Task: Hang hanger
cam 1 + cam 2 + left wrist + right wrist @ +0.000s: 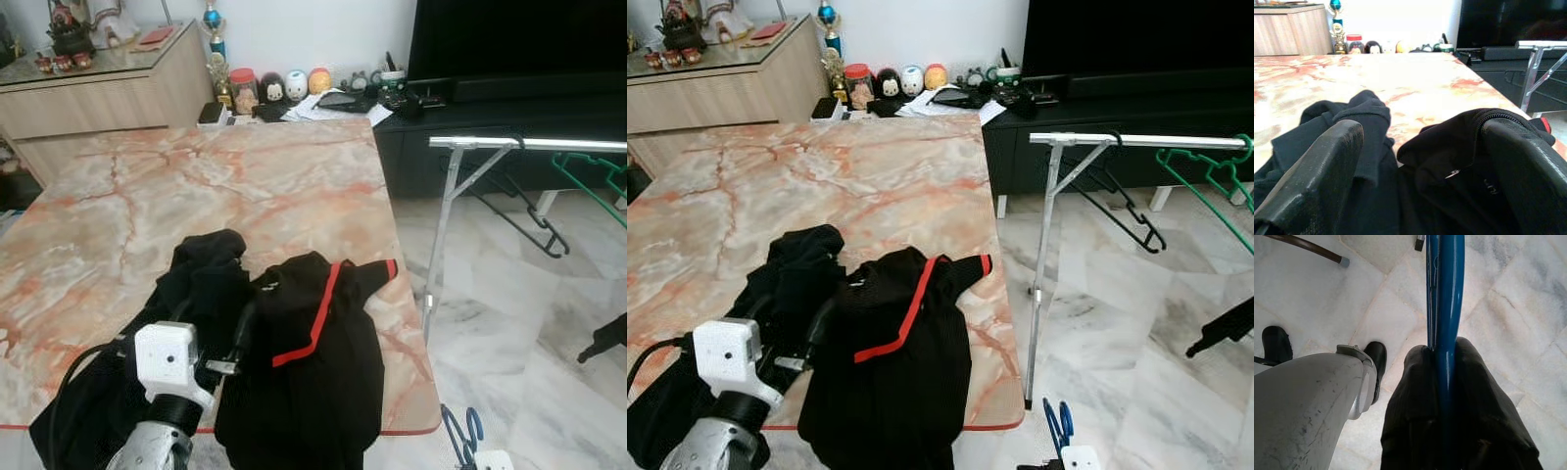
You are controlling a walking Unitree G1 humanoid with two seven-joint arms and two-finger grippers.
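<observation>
Blue hanger (1444, 308) is clenched between the right gripper (1444, 382) jaws, held low over the marble floor (1528, 298); in the right eye view it pokes up at bottom centre-right of frame (1054, 427). Judgement: thin plastic, light, stiff but slick, so it may pivot in the pinch. Best hold is on the straight neck just under the hook, leaving the hook free for the rail.

Target looks like the drying rack rail (1146, 141), upper right of frame, already carrying a black hanger (1136, 217) and a green hanger (1205, 191).

Left gripper (1415, 161) jaws stand released, apart, over the black jacket with red trim (313, 352) on the desk (225, 186), lower left of frame.

Right wrist view gives the grip contact and the robot's leg (1308, 406); the head views give the rack and the hanger's distance from it. Left wrist view gives the jaw gap over the cloth.
</observation>
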